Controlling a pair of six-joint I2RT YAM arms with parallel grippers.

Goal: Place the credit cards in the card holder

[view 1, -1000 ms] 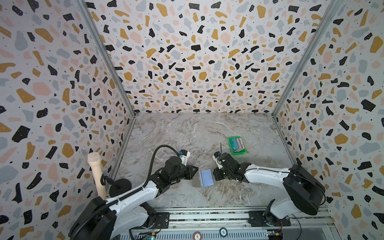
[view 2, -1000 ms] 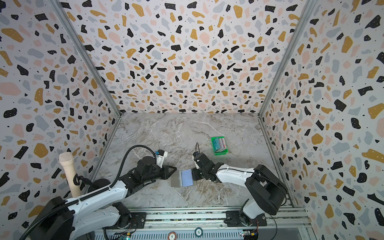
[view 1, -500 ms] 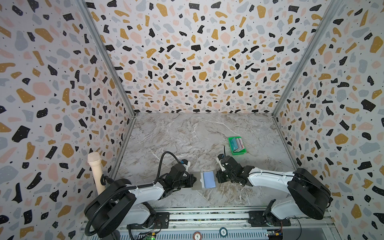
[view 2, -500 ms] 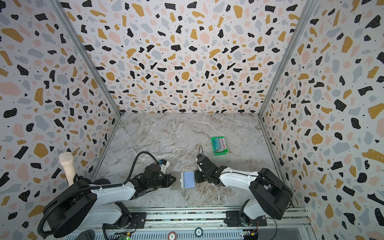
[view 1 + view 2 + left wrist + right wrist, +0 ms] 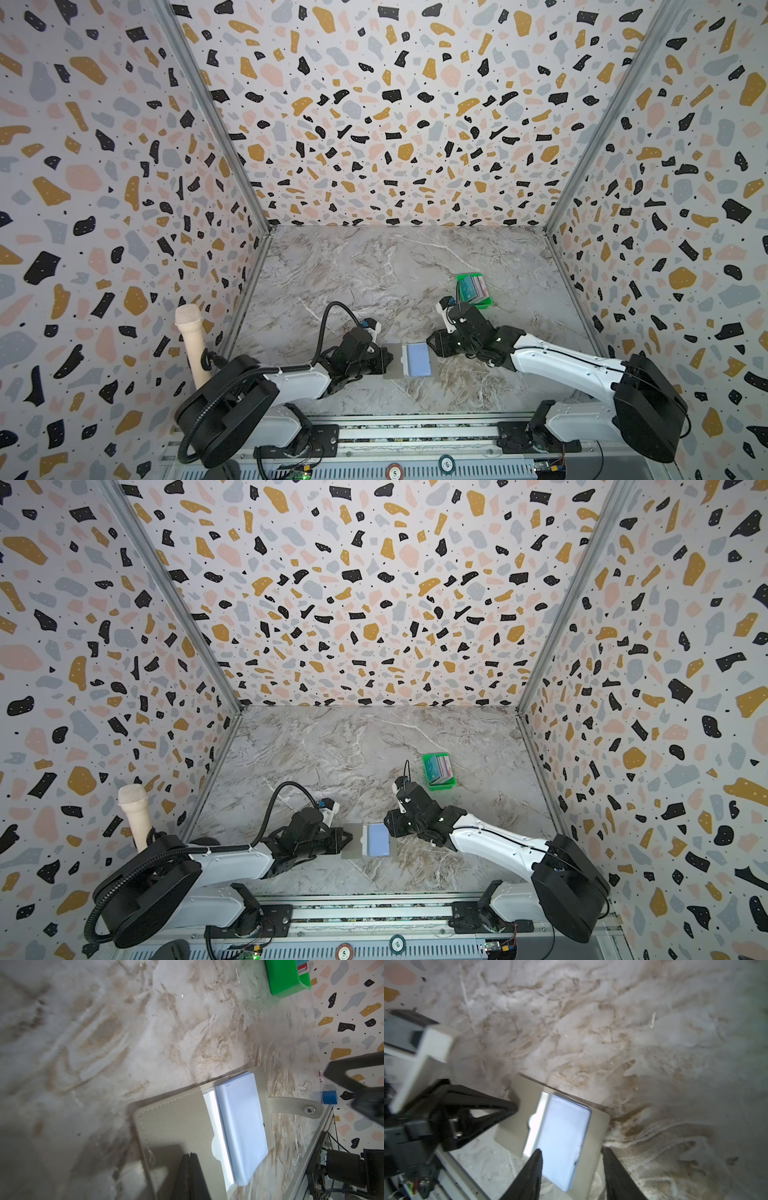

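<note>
The grey-taupe card holder (image 5: 394, 360) (image 5: 353, 840) lies open and flat near the table's front middle. A light blue card (image 5: 418, 359) (image 5: 379, 839) sits in its clear pocket. My left gripper (image 5: 190, 1154) is shut, its tips resting on the holder's plain flap (image 5: 176, 1122). My right gripper (image 5: 571, 1150) is open and holds nothing; one finger hangs over the light blue card (image 5: 562, 1136), the other past the holder's outer edge. The holder's snap strap (image 5: 299, 1108) points toward the right arm. More credit cards (image 5: 473, 289) (image 5: 439, 769) stand on edge in a green tray.
The green tray (image 5: 484, 306) (image 5: 443, 786) stands behind the right arm, toward the right wall. A beige foam-tipped post (image 5: 192, 345) stands at the front left corner. Patterned walls close off three sides, and a metal rail (image 5: 415, 442) runs along the front.
My right gripper has opened, let go of the holder's outer edge and drawn back slightly. The left arm has sunk lower, its shut gripper staying on the holder's flap.
</note>
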